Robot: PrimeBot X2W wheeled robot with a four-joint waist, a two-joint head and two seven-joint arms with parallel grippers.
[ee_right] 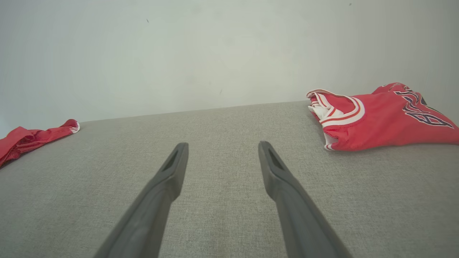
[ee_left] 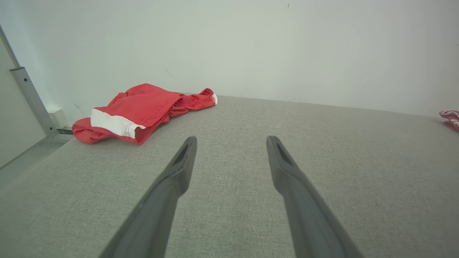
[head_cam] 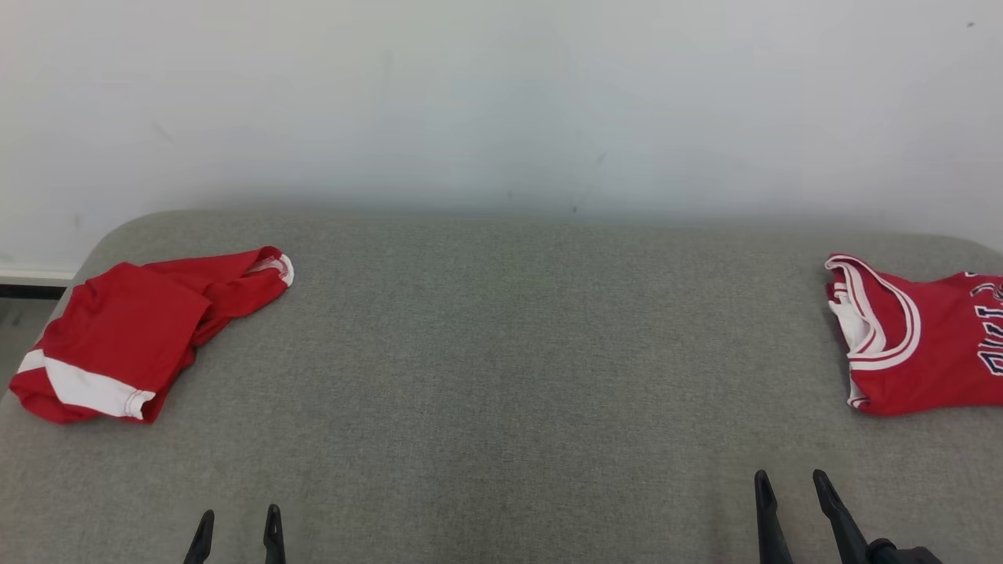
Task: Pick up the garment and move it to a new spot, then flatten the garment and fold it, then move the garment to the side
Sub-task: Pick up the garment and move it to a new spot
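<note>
Head view: shorts (head_cam: 133,337) were seen ahead-left of the left gripper (head_cam: 239,513), a jersey (head_cam: 925,352) ahead-right of the right gripper (head_cam: 790,474). Both were held open, empty.

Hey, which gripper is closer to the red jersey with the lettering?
Right. The right gripper sits just short of the jersey, slightly toward the middle, open and apart from it. The left gripper is far across the grey surface, nearer the other red garment.
</note>
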